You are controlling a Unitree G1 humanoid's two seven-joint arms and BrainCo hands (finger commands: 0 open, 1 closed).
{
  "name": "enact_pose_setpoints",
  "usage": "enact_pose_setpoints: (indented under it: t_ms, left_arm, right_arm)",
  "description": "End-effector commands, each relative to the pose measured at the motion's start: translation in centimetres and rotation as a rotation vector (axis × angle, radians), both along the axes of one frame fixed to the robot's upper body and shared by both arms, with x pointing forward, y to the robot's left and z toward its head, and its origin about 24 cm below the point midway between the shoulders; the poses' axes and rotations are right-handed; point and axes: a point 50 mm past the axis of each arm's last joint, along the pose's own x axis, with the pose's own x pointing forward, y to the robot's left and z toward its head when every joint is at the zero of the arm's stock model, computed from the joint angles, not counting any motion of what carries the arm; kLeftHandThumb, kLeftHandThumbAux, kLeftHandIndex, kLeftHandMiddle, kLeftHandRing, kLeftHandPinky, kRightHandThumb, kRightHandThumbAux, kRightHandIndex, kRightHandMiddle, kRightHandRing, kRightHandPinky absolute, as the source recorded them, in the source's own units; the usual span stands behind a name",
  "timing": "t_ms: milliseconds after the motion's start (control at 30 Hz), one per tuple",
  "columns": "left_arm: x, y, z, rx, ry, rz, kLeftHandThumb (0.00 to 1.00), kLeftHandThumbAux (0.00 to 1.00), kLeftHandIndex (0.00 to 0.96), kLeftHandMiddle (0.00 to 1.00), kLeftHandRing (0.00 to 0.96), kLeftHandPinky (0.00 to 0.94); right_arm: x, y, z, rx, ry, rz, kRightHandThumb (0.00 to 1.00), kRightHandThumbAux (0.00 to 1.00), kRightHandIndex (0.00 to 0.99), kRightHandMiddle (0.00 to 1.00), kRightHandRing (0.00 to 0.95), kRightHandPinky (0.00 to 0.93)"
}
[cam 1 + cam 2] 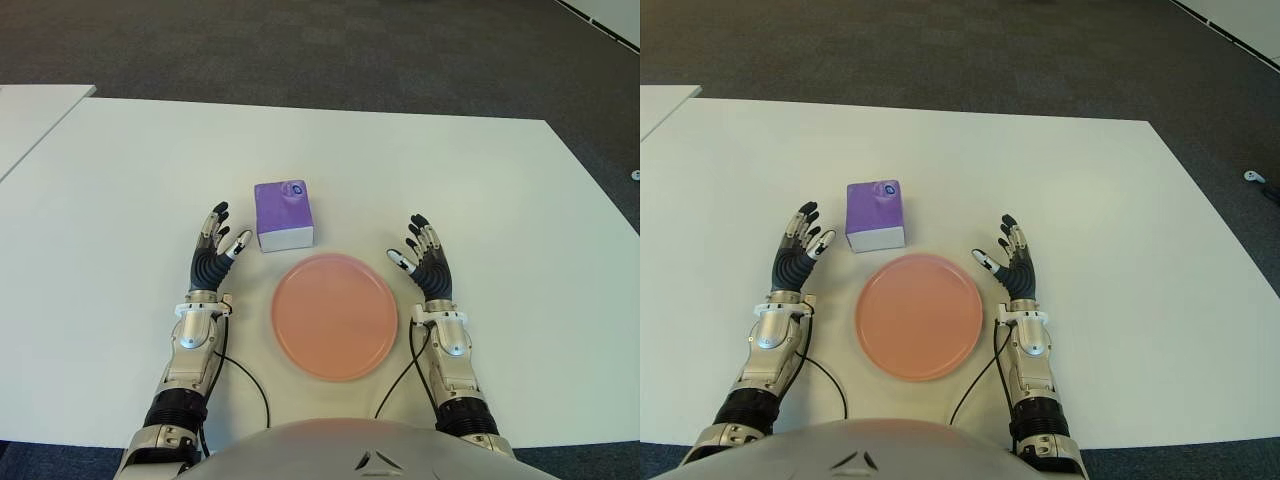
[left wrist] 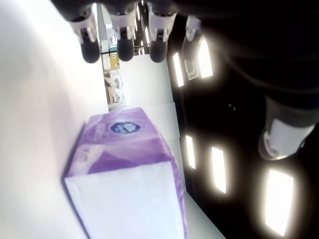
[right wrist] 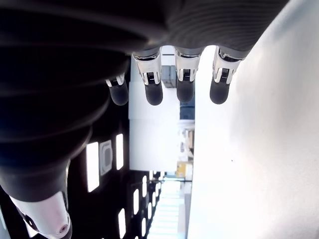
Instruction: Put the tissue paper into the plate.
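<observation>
The left hand (image 1: 212,255) has its fingers spread and holds nothing, just beside the purple tissue pack (image 1: 283,214). It should wrap the pack's sides and lift straight up. The pack sits just behind the pink plate (image 1: 334,315) on the white worktop (image 1: 480,190). The right hand (image 1: 425,262), also loose and empty, shows on the plate's other side. Nothing blocks the way.

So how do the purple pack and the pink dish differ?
The purple-and-white tissue pack is a boxy block that stands taller; the round salmon-pink plate is flat and wider. The pack lies farther from the robot, nearer its left hand; the plate lies between that and the right hand. Both sit untouched on the white table.
</observation>
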Motion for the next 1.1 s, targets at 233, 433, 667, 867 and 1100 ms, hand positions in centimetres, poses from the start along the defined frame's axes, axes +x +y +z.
enact_pose_setpoints:
  t_ms: [233,433,667,867,1100]
  left_arm:
    - [-1.4,0.2,-1.9,0.002,0.094,0.003,0.0,0.501,0.0,0.0,0.0,0.0]
    - [-1.3,0.3,-1.9,0.009,0.093,0.003,0.0,0.499,0.0,0.0,0.0,0.0]
    - [-0.6,1.3,-1.2,0.059,0.071,0.018,0.0,0.489,0.0,0.0,0.0,0.0]
    - [1.4,4.3,1.3,0.23,0.009,0.014,0.001,0.487,0.0,0.0,0.0,0.0]
    - [4.6,6.8,5.9,0.538,-0.133,-0.005,0.053,0.474,0.0,0.0,0.0,0.0]
  right_arm:
    - [-3.4,-0.3,-4.7,0.017,0.261,-0.034,0.0,0.718,0.0,0.004,0.0,0.028]
    - [-3.4,-0.2,-4.7,0.013,0.26,-0.033,0.0,0.712,0.0,0.004,0.0,0.026]
    - [-3.2,0.0,-4.7,0.013,0.26,-0.03,0.0,0.713,0.0,0.004,0.0,0.026]
    - [-3.0,0.2,-4.6,0.016,0.253,-0.023,0.0,0.72,0.0,0.004,0.0,0.03]
    - [-2.8,0.3,-4.6,0.015,0.251,-0.016,0.001,0.722,0.0,0.003,0.0,0.03]
